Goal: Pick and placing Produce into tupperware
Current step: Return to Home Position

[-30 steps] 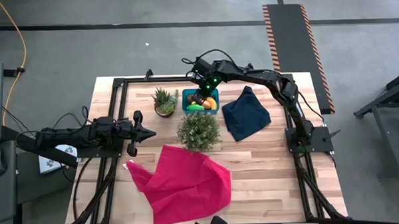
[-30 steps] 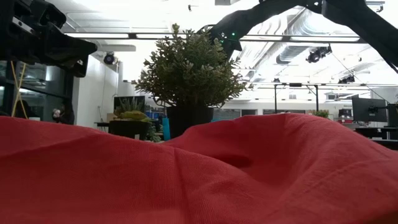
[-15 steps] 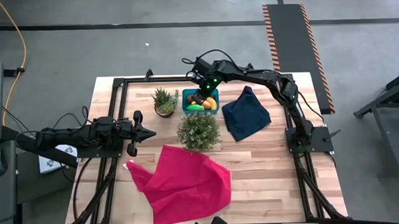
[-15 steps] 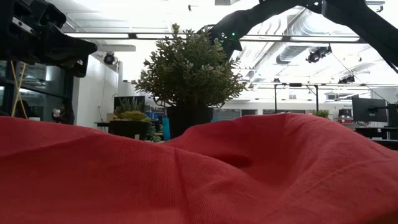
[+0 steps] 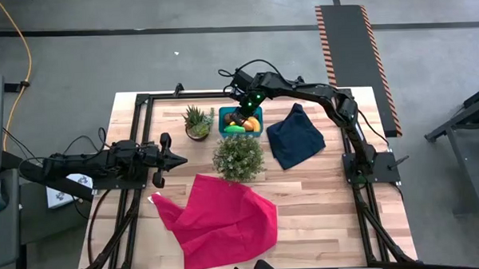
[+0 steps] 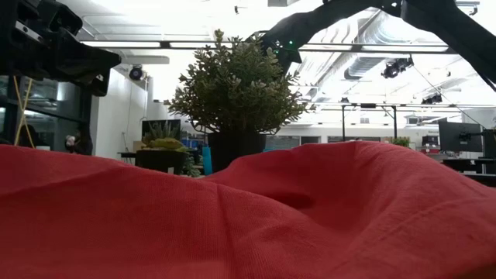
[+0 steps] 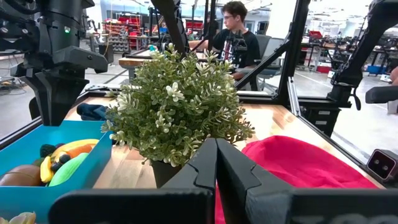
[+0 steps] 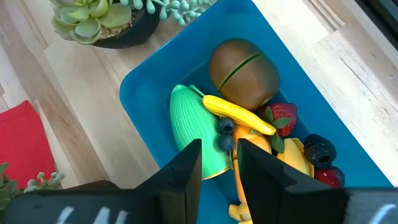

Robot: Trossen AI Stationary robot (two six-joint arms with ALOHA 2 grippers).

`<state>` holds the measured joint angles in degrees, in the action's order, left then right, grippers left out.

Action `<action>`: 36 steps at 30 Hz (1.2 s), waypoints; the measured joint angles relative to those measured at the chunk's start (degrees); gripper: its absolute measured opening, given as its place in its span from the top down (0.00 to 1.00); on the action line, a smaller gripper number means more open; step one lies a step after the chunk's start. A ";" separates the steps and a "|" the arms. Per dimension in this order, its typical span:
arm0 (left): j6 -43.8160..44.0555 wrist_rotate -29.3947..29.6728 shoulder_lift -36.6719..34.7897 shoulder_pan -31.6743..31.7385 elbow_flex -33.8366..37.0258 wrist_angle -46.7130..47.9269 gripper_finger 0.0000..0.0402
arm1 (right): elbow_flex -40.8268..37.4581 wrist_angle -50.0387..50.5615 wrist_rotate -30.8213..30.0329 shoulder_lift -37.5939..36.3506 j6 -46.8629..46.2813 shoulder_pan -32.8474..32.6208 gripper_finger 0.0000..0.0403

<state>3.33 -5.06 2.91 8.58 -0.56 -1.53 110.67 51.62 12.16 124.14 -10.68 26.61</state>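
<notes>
The teal-blue tupperware stands near the table's far edge and shows as a blue tub in the right wrist view. In it lie a yellow banana, a brown oval, a green piece, a strawberry, orange pieces and dark bits. My right gripper hovers just above the tub, pointing down, open by a narrow gap, with nothing between its fingers. My left gripper waits shut at the table's left side, clear of everything.
A bushy potted plant stands just in front of the tub, and a small succulent to its left. A navy cloth lies to its right. A crumpled red cloth covers the near middle. A person sits beyond the table.
</notes>
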 joint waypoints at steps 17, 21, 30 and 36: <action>0.00 0.02 -0.02 0.00 0.00 0.01 1.00 | 0.04 1.63 -3.47 -9.31 0.05 0.00 0.77; -0.01 0.00 0.01 0.01 0.00 0.00 1.00 | 0.04 3.92 -3.33 -15.34 -0.87 -0.78 0.77; 0.00 0.01 -0.01 0.02 0.00 0.01 1.00 | -0.01 3.55 -5.26 -28.74 -1.90 -6.15 0.77; -0.01 0.02 -0.01 0.02 0.00 0.01 1.00 | -7.67 -0.09 -6.54 -40.88 -1.64 -12.18 0.77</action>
<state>3.32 -5.04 2.90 8.60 -0.56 -1.52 103.00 51.53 5.63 83.26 -12.32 14.43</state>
